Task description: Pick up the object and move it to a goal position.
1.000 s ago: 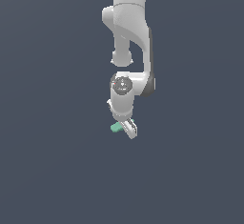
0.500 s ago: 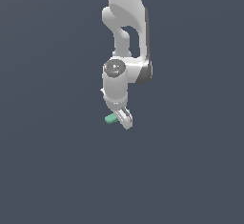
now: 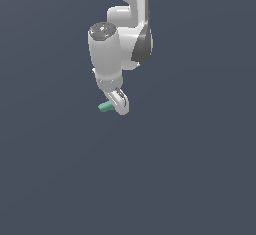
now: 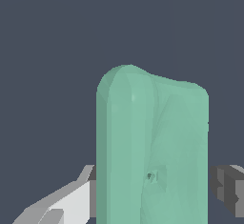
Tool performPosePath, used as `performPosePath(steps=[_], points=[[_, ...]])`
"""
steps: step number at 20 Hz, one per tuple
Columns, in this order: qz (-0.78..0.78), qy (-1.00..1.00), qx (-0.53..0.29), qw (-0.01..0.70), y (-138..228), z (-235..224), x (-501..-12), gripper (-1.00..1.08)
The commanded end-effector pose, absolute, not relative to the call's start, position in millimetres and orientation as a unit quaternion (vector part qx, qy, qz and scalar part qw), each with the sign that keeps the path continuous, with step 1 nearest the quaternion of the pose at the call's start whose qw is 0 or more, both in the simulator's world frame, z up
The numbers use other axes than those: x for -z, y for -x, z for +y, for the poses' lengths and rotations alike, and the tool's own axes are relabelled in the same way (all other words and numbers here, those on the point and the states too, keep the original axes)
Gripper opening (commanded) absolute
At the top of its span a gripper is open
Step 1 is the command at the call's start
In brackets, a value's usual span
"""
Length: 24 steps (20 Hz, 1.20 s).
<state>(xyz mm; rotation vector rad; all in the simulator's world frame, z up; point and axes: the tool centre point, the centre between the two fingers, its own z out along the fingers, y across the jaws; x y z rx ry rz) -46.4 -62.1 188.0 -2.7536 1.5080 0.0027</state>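
One arm hangs downward, pincer clamping block.

Plain dark slate-blue backdrop fills both views, no visible seam between wall and floor. Flat, even lighting, with no cast shadows on it.

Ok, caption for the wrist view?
Teal-green block held upright in the claw, its fingers at both sides, against a plain dark backdrop.
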Motion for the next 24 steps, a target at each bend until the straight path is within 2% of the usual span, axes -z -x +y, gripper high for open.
performPosePath(steps=[1, 13, 24], points=[[0.48, 0.877, -0.001, 0.001, 55, -73, -215, -1.0], [0.48, 0.877, 0.0, 0.0, 82, -116, -318, -1.0], [0.479, 0.878, 0.0, 0.0, 88, -128, -350, -1.0]])
